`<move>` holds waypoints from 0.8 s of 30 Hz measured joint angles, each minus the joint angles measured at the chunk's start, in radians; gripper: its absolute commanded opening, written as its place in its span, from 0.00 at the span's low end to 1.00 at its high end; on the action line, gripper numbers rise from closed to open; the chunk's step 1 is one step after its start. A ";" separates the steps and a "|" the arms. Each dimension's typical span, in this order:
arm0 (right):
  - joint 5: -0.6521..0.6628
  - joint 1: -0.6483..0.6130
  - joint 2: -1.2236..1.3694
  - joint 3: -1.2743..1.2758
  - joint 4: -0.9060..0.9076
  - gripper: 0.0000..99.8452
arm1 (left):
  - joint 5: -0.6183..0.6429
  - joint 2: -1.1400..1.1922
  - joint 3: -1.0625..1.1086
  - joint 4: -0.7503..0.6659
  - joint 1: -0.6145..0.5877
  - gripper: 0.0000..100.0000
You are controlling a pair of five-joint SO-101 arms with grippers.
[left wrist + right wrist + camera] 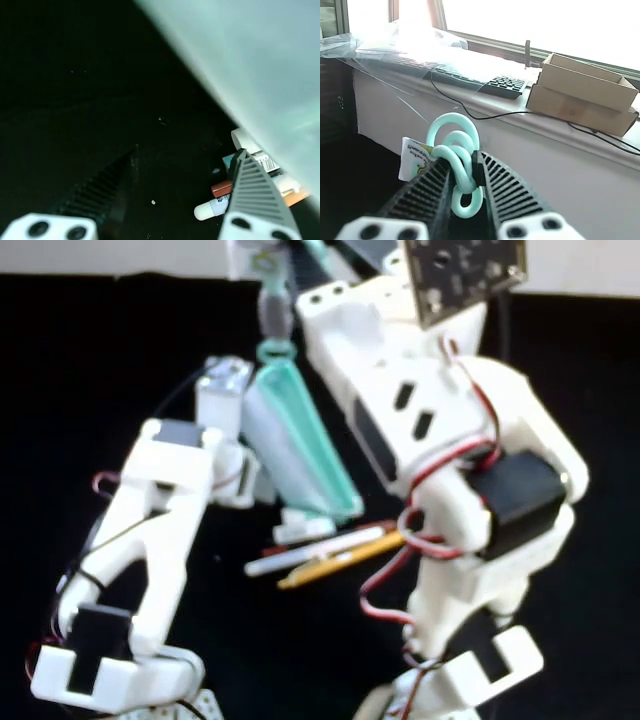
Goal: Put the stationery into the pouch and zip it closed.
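The black table [100, 360] is stretching out under everything. The bulky white right arm [450, 440] is bending across it, and the slimmer left arm [160, 510] is standing next to the pouch [300, 440], which is slanting down, mint-edged, between the two. The left gripper [189, 150] is hanging just over the tabletop with jaws apart, gripping nothing. A few pens [325, 555], white and yellow among them, are lying on the table just beside the pouch's lower end. The right gripper [465, 160] is pinching the mint loop [452, 118] at the pouch's upper end.
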 measured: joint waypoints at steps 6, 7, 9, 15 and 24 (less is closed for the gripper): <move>0.000 0.046 0.023 0.058 -0.002 0.01 | 0.000 0.000 0.000 0.000 0.000 0.31; -0.002 0.055 0.035 0.068 -0.002 0.01 | 0.000 0.000 0.000 0.000 0.000 0.31; -0.002 0.077 0.064 0.086 -0.002 0.01 | 0.000 0.000 0.000 0.000 0.000 0.31; -0.002 0.077 0.097 0.095 -0.002 0.01 | 0.015 0.000 0.000 0.000 0.000 0.31; -0.002 0.009 0.097 0.095 0.032 0.01 | 0.098 0.000 0.000 0.000 -0.080 0.31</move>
